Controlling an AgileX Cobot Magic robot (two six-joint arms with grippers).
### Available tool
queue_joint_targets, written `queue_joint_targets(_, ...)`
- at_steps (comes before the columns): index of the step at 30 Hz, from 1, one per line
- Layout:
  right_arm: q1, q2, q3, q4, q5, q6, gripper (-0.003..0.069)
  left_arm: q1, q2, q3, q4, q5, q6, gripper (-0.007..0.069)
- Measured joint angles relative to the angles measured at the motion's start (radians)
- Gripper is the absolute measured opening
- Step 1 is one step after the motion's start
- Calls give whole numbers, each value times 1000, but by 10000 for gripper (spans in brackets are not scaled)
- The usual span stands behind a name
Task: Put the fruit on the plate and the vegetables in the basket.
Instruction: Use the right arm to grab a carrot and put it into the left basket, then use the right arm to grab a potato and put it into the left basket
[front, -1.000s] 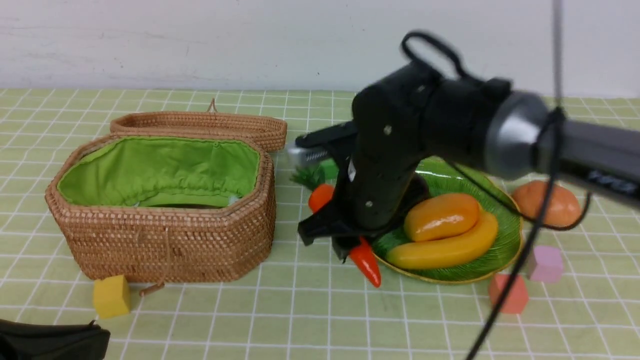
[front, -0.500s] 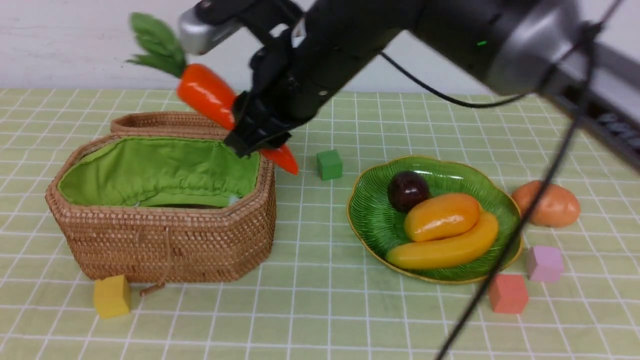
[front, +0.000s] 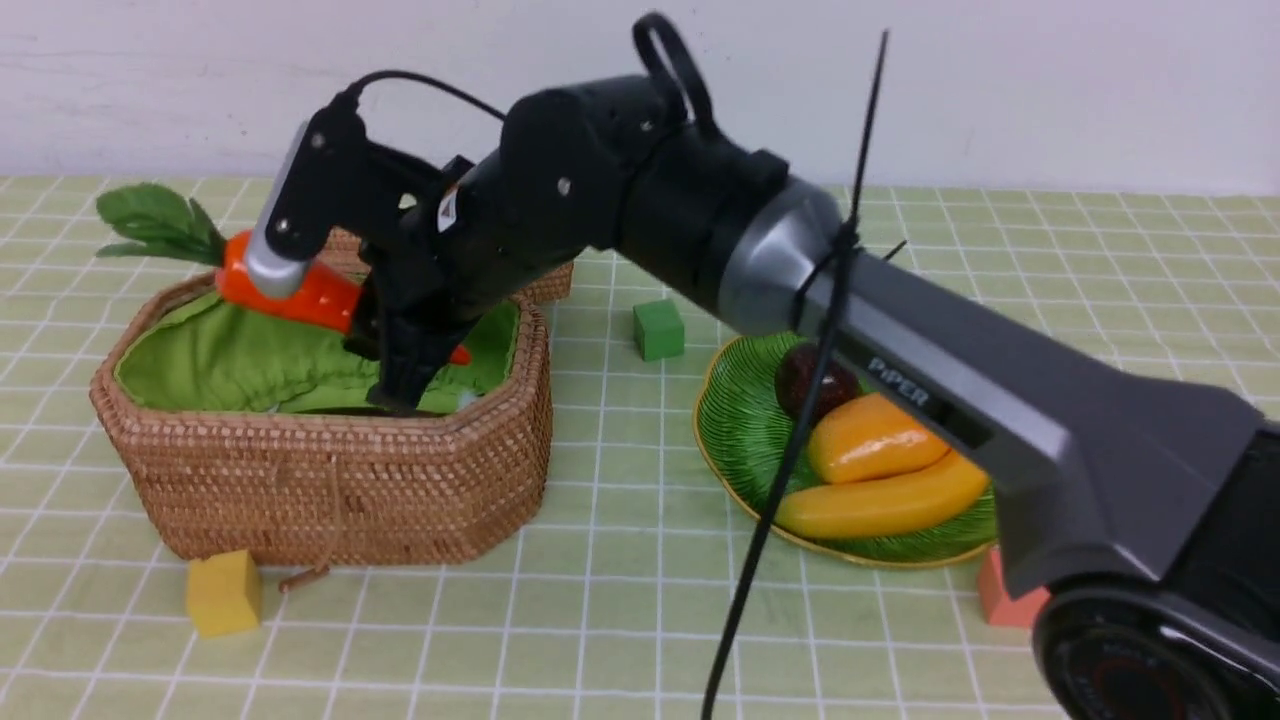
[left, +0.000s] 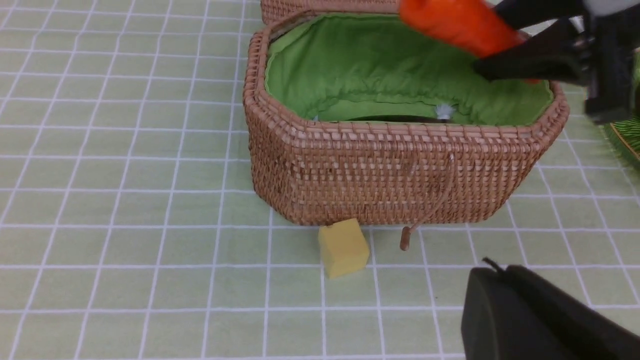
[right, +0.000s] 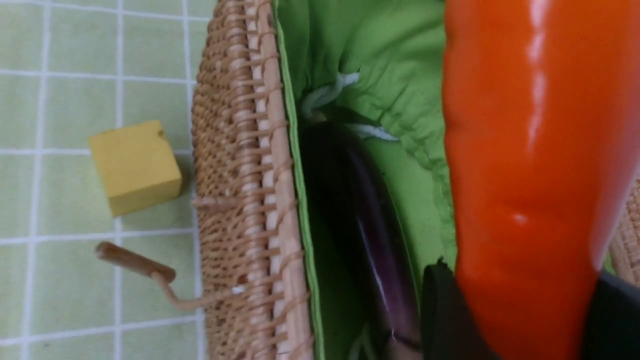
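R gripper (front: 345, 315) clamped mid-body on carrot (front: 315, 298), held tilted just above basket (front: 330, 480) opening, leaves past its far-left rim; carrot likely rigid, light, glossy/slippery plastic, so grip thick mid-section, not soft leaves.

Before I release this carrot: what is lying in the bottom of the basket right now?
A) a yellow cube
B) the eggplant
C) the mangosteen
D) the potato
B: the right wrist view shows the long dark-purple eggplant lying inside the basket, below the carrot held in the right gripper.
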Motion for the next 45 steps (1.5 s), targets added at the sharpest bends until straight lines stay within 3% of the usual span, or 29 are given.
queue_joint_targets(4,0,2,-2,-5,-8,0,303,0,0,0,-1,-11,0,-13)
queue_joint_targets(11,1,-32,-6,-16,33,0,626,0,0,0,-4,-59,1,-13)
queue_joint_targets(15,1,-90,-6,-50,112,21,673,0,0,0,-9,-82,4,-13)
queue_joint_targets(17,1,-123,-6,-69,177,63,664,0,0,0,-23,-97,13,-13)
queue_joint_targets(20,1,-201,-8,-119,317,207,592,0,5,3,-137,-158,102,-13)
queue_joint_targets(24,-5,-287,-11,-261,448,318,392,0,69,16,-446,-263,426,-13)
queue_joint_targets(25,-13,-296,-11,-298,456,331,337,0,85,18,-520,-278,470,-13)
queue_joint_targets(26,-15,-296,-11,-298,457,335,327,0,93,19,-533,-282,499,-13)
queue_joint_targets(29,-77,-311,-2,-418,459,464,136,0,158,20,-749,-339,722,-13)
queue_joint_targets(33,-216,-359,75,-503,455,674,13,0,199,20,-897,-386,861,-13)
queue_joint_targets(35,-347,-417,182,-496,454,776,-5,0,207,20,-948,-408,921,-13)
queue_joint_targets(37,-405,-451,247,-476,453,804,-3,0,207,20,-956,-415,941,-13)
queue_joint_targets(38,-486,-484,312,-433,454,806,2,0,207,20,-960,-422,961,-13)
queue_joint_targets(42,-682,-501,503,-277,456,621,89,0,207,20,-962,-430,996,-13)
queue_joint_targets(45,-745,-471,563,-194,455,485,191,0,207,20,-962,-430,1000,-13)
